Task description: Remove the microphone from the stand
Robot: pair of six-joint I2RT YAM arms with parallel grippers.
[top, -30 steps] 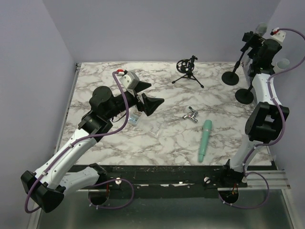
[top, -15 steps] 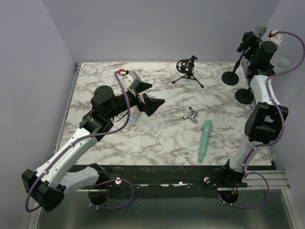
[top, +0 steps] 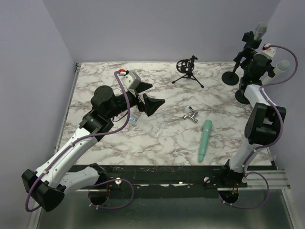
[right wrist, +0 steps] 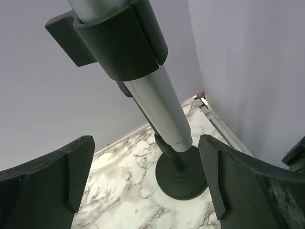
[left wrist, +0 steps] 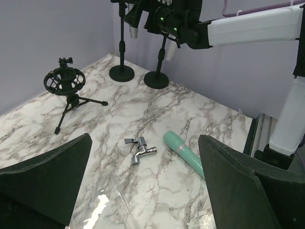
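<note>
surface: white-grey marble table top (top: 105,78), level, metal rail along the near edge
room: plain pale lilac walls (top: 143,28) on 3 sides
on table: shock mount on a small tripod (top: 188,69) at far centre; metal tap fitting (top: 190,114) mid-table; teal mic (top: 205,140) lay flat near it, not touching
stands: 2 round-base stands in the far right corner, far stand (top: 231,77) and near stand (top: 244,96)
microphone: grey microphone (right wrist: 157,105) sat tilted in the black clip (right wrist: 114,43) on top of the far stand, head up
right arm: stood upright at the right table edge, wrist raised to clip height
right gripper (right wrist: 145,139): fingers spread wide, barrel framed between them in the wrist view, no contact seen
left arm: reached out over the left-centre of the table, elbow bent
left gripper (top: 150,94): fingers wide apart, empty, pointed toward mid-table
</note>
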